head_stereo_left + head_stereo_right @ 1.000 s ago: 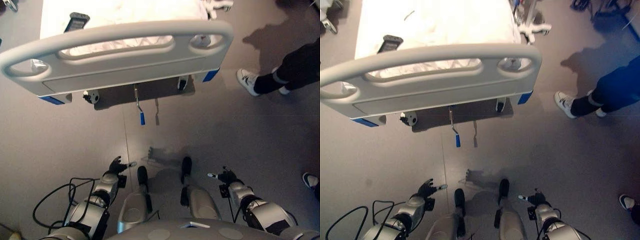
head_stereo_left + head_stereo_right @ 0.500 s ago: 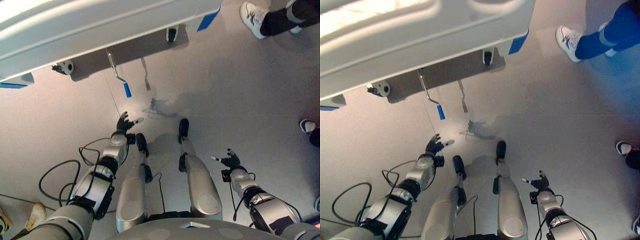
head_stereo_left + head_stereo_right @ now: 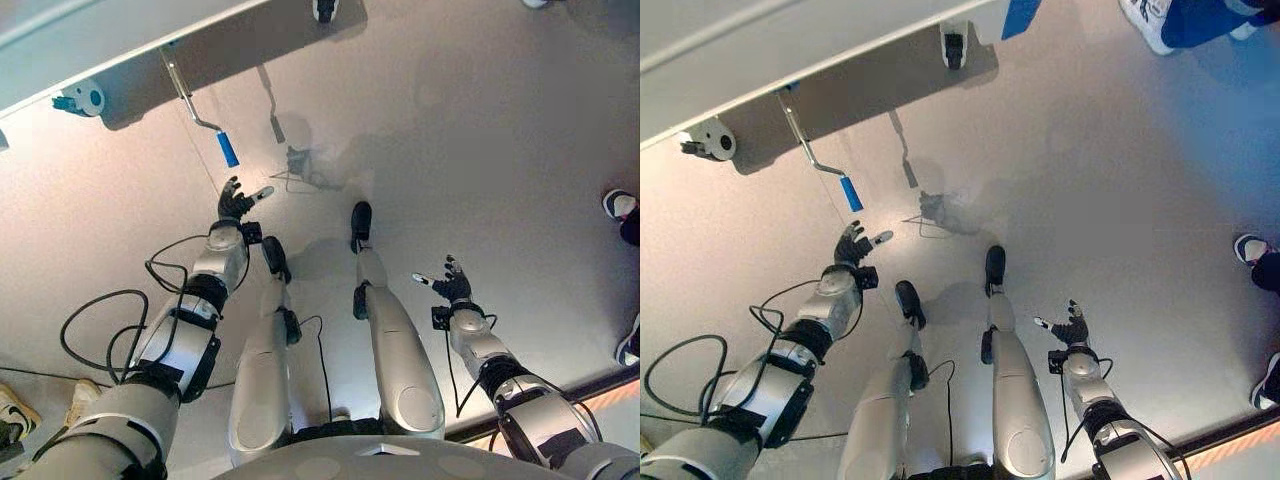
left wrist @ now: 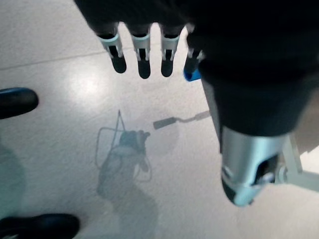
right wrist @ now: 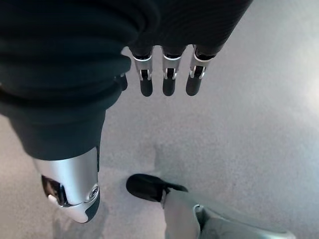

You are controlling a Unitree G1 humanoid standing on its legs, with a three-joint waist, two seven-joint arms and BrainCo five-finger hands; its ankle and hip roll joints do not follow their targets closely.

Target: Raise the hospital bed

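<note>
The hospital bed's pale footboard [image 3: 80,45] runs along the far edge of the scene. A metal crank with a blue grip [image 3: 228,149] hangs down from under it. My left hand [image 3: 234,203] is stretched out low over the floor, open, a short way in front of the blue grip and apart from it. In the left wrist view the straight fingers [image 4: 143,64] point ahead and a bit of the blue grip [image 4: 189,75] peeks out beside them. My right hand [image 3: 455,288] hovers open over the bare floor at my right, its fingers [image 5: 167,79] straight.
A bed caster [image 3: 708,140] sits under the footboard's left end and another caster [image 3: 953,45] near its right end. A person's white shoe [image 3: 1150,20] is at the far right, another dark shoe [image 3: 620,205] at the right edge, a shoe [image 3: 15,415] at the lower left.
The camera has tipped down, so the bed slid up out of the picture. My left hand has reached forward and now sits close to the blue crank grip.
</note>
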